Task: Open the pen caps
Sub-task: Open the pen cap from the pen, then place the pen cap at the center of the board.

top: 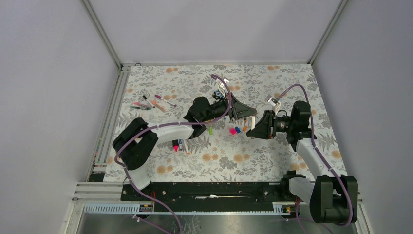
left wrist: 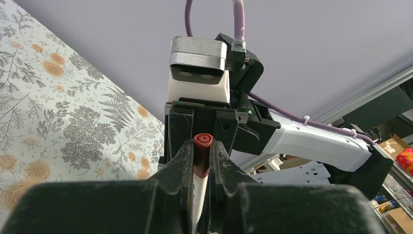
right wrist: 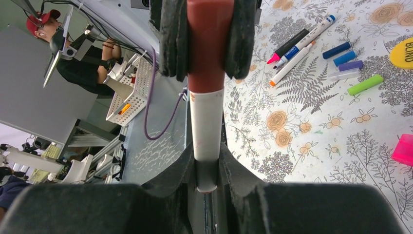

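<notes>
Right wrist: pen [right wrist: 206, 97] gripped twice
Its red cap [right wrist: 208, 29] is clamped by left claw [right wrist: 206, 63], barrel [right wrist: 206, 131] by right claw [right wrist: 207, 161]; crooked pulling risks slipping.

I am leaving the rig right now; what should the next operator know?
Left gripper: shut on the dark red cap.
Right gripper: shut on the same pen's white barrel, above the table.
Cap not yet off.
Done: loose caps and uncapped pens lie on the table.
Left: pull this cap, then check the pens at the far left; their caps are too small to judge.
</notes>
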`<move>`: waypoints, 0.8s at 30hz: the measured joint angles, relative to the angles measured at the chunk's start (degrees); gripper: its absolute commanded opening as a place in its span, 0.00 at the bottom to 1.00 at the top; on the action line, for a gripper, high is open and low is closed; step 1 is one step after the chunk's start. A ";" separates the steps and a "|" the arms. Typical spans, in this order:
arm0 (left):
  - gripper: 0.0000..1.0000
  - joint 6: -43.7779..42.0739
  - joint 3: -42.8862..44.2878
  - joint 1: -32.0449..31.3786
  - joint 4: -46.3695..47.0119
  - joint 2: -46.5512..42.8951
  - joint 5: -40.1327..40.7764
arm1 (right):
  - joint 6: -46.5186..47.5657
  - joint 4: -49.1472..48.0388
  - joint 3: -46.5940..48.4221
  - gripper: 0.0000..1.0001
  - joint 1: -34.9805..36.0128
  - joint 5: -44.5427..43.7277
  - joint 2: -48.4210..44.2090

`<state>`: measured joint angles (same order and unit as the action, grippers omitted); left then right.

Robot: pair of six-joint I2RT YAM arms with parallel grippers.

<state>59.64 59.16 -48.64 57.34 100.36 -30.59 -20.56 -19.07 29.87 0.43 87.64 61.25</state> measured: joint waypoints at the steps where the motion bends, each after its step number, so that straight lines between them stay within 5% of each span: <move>1: 0.00 -0.13 0.00 0.02 0.07 0.00 0.22 | 0.00 -0.15 0.00 0.00 -0.07 0.02 0.15; 11: 0.00 -3.74 5.62 2.62 -8.13 0.04 -3.39 | -0.17 -5.22 0.11 0.00 -0.39 -2.69 1.40; 18: 0.00 -4.39 17.07 13.42 -1.05 -0.70 7.06 | 0.22 -2.60 -2.95 0.00 -0.20 0.04 2.19; 24: 0.00 -5.64 16.87 14.08 1.49 -3.23 8.79 | 0.26 -2.58 -2.95 0.00 -0.11 0.37 2.29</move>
<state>54.00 76.03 -34.57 58.83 97.12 -21.80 -20.29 -21.65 26.92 0.32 88.01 63.55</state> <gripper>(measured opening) 0.113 0.217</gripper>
